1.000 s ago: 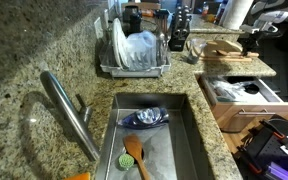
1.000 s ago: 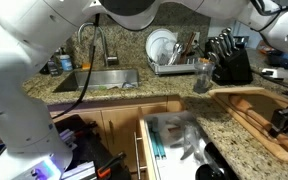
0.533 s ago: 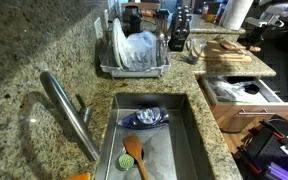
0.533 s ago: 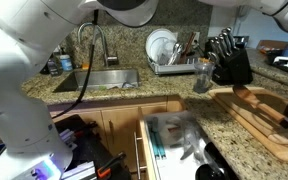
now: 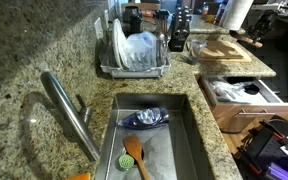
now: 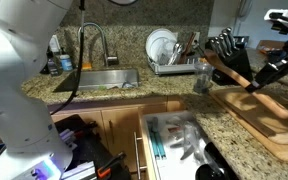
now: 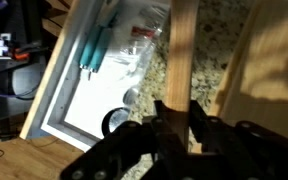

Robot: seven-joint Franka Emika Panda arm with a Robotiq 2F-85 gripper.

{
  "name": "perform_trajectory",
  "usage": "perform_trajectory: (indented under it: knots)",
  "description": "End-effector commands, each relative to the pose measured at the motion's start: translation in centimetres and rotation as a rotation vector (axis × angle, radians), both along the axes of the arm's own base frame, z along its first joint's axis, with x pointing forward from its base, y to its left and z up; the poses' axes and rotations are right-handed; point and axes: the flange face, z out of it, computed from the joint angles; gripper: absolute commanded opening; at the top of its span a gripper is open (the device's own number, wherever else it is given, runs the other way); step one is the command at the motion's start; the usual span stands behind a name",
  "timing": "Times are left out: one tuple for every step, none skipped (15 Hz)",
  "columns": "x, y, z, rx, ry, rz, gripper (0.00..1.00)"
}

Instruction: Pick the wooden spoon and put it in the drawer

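My gripper (image 7: 179, 115) is shut on the handle of the wooden spoon (image 7: 181, 50), a pale straight stick of wood. In an exterior view the gripper (image 6: 263, 77) holds the spoon (image 6: 229, 71) tilted in the air above the wooden cutting board (image 6: 269, 120), its free end pointing up towards the knife block. The drawer (image 6: 142, 140) stands pulled open below the counter, with a white inside and several items in it. It also shows in the wrist view (image 7: 89, 95), down and to the left of the spoon, and in an exterior view (image 5: 224, 110).
A steel sink (image 5: 184, 140) holds an orange-tan spoon, a green item (image 5: 134, 154) and a blue item. A dish rack (image 6: 174, 62) and a knife block (image 6: 229, 60) stand at the back. The faucet (image 5: 69, 112) rises by the sink. The counter is granite.
My gripper has risen from the cutting board with the wooden spoon in it, and the spoon now hangs tilted in the air above the board.
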Motion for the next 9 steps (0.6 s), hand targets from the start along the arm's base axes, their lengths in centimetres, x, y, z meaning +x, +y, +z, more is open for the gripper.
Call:
perform_trajectory:
  knots:
    - [-2.7, 2.6, -0.1, 0.144, 0.108, 0.094, 0.07]
    - [-1.0, 1.5, -0.2, 0.081, 0.067, 0.05, 0.28]
    - [-1.4, 1.9, -0.4, 0.108, 0.093, 0.065, 0.28]
    - [-1.6, 2.1, -0.6, 0.121, 0.103, 0.07, 0.28]
    - [-1.7, 2.1, -0.8, 0.125, 0.106, 0.071, 0.28]
    - [-1.7, 2.1, -0.9, 0.128, 0.108, 0.072, 0.28]
    - [-1.7, 2.2, -0.9, 0.129, 0.109, 0.072, 0.07]
    - [-1.5, 3.6, -1.6, 0.12, 0.197, 0.116, 0.07]
    - [-1.3, 5.5, -2.0, 0.124, 0.255, 0.159, 0.07]
